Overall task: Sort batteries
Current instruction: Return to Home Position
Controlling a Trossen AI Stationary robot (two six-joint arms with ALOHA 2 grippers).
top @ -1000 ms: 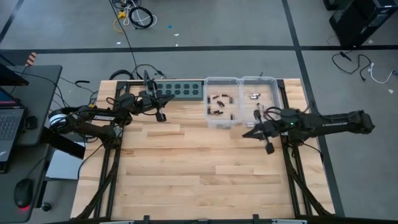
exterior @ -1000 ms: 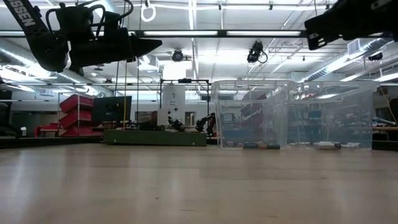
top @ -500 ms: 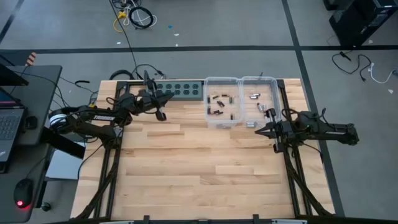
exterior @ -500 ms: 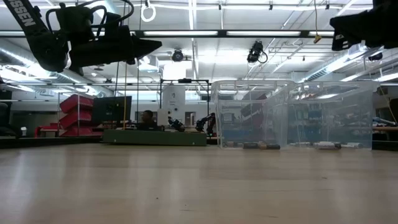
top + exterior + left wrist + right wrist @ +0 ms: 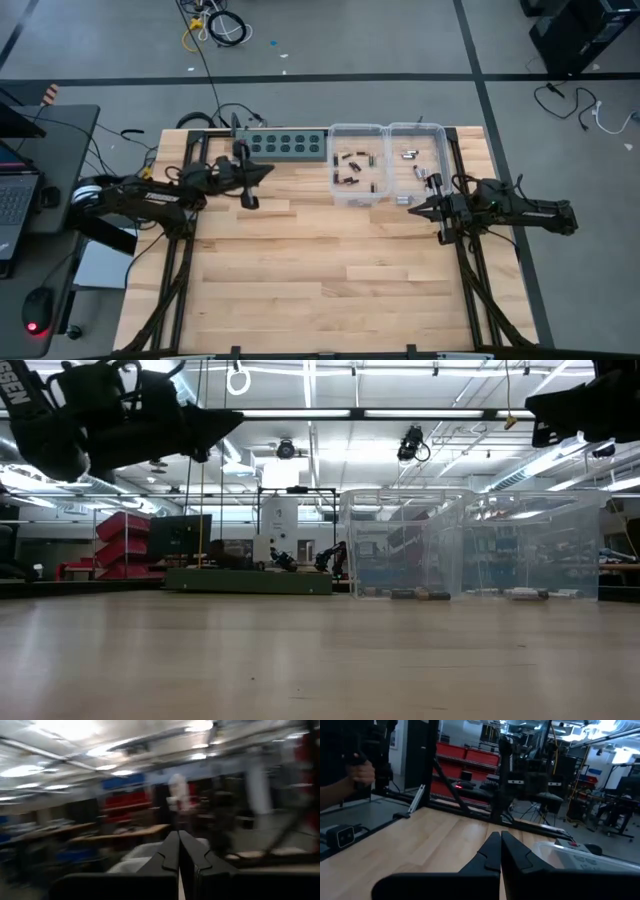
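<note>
Batteries [image 5: 350, 168] lie sorted in two clear bins [image 5: 356, 127] at the desk's [image 5: 300, 270] far edge, dark apart from silvery. Left gripper [image 5: 266, 170] and right gripper [image 5: 411, 212] are pinched shut, empty. The right one hangs near the bins; swinging home carelessly could clip them and spill cells.

Only cut-off white letters ending "EN" can be read, on the left arm [image 5: 45, 430].

Pale, staggered wood planks on table [image 5: 300, 270]. Green power strip [image 5: 290, 144], dark sockets. Next to power strip, clear bin [image 5: 357, 126]: black batteries [image 5: 347, 180]. Farther clear bin [image 5: 417, 126]: silvery batteries [image 5: 410, 154].
</note>
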